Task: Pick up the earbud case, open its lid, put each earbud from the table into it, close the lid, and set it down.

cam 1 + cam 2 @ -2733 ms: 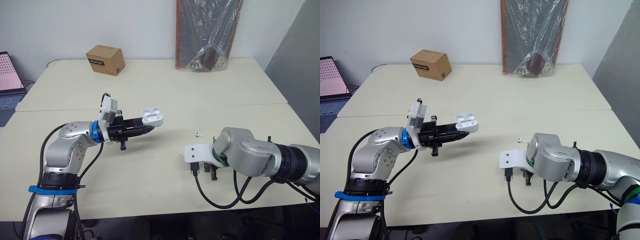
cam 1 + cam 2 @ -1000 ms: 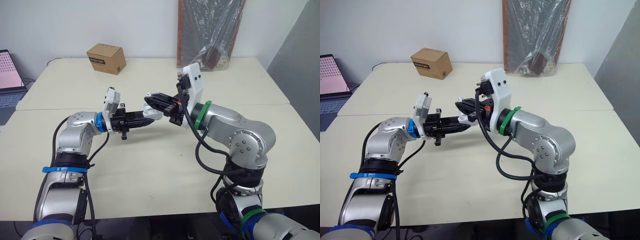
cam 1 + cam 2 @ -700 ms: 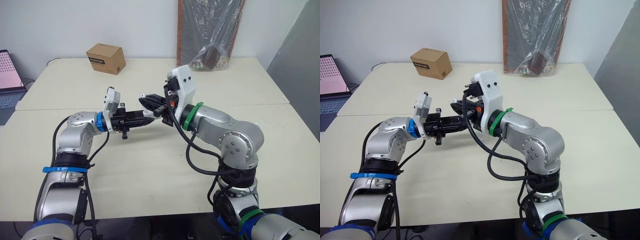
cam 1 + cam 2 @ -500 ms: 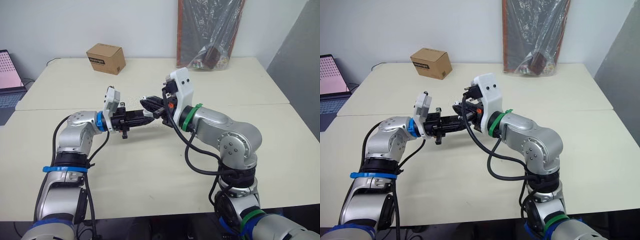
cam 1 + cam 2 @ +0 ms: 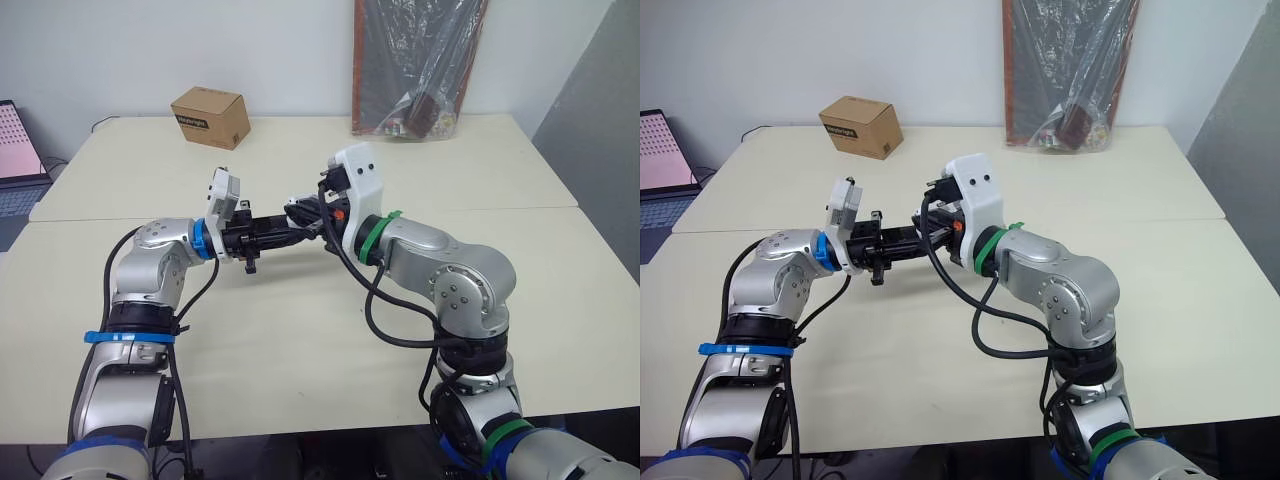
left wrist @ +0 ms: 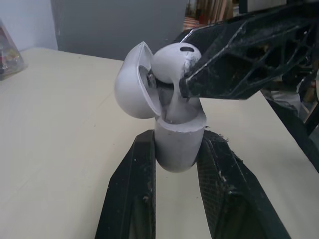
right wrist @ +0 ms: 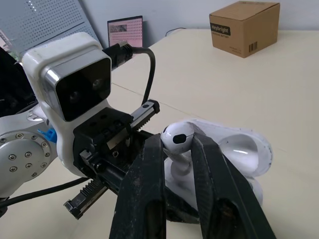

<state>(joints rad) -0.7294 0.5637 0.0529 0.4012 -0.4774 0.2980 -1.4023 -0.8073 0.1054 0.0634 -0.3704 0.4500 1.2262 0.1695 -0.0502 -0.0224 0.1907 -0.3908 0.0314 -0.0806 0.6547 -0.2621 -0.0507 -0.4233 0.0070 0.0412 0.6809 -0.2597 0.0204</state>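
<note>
My right gripper [image 7: 177, 143] is pinched shut on the earbud [image 6: 174, 60], holding it by its round head. The thin stem hangs below the head and points down into the open mouth of the case [image 6: 179, 144]. I think the tip of the stem is just inside its hole. My left gripper [image 6: 178, 149] is squeezed tight on both sides of the case and holds it up above the table [image 5: 300, 330], between my two arms. The lid [image 6: 130, 84] is tipped back, out of the way. I think the next push should go straight down along the stem, not sideways.
</note>
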